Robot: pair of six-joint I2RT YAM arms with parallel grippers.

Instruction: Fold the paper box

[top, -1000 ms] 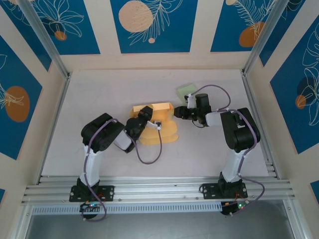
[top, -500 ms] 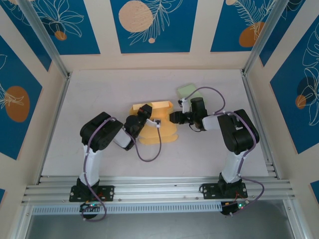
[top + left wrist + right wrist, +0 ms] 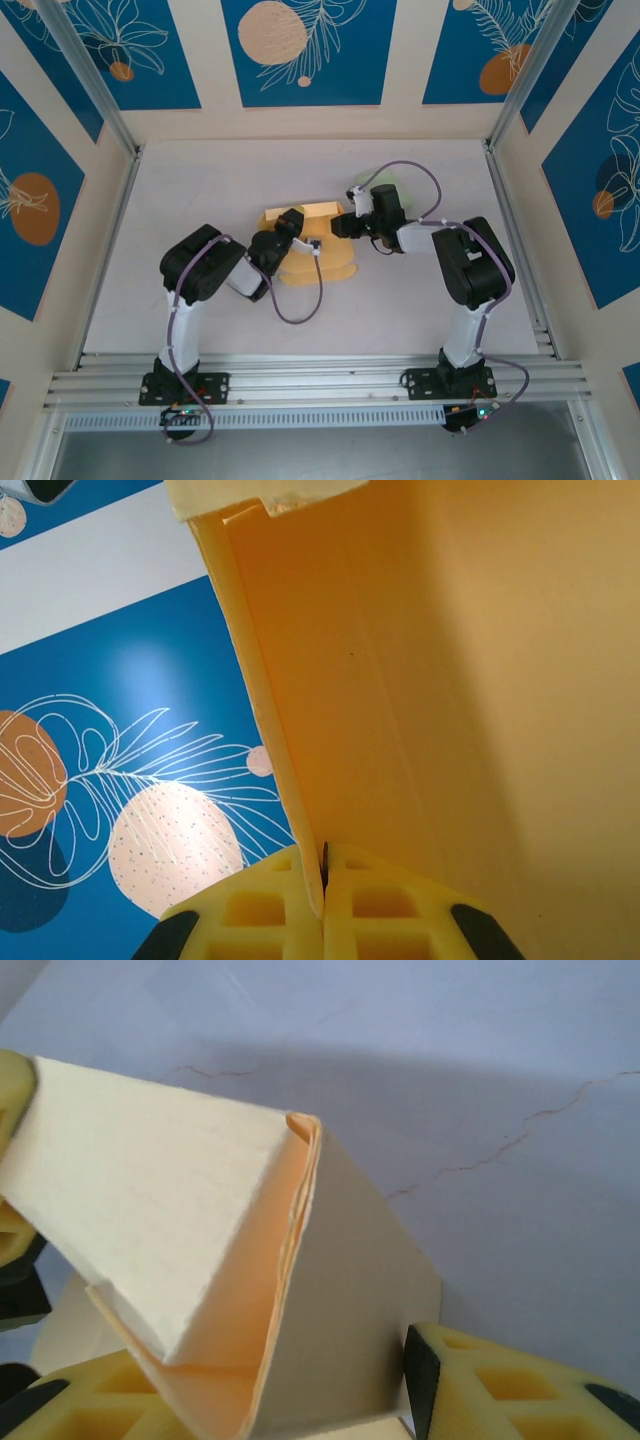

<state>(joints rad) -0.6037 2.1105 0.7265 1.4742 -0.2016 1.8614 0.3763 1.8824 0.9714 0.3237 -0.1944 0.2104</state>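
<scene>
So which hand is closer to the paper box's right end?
Right. The right hand straddles the paper box's corner there; the left hand pinches its wall further left.

Centre of frame jammed: paper box (image 3: 336,264) with left gripper (image 3: 292,220) and right gripper (image 3: 339,225) both at it (cable loop (image 3: 292,321) sags just below). Bare table (image 3: 200,190) wide open upper left, lower right.

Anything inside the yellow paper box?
Visible floor of the yellow paper box looks bare. The left claw, clamped on its wall, covers the left part; unseen there.
</scene>
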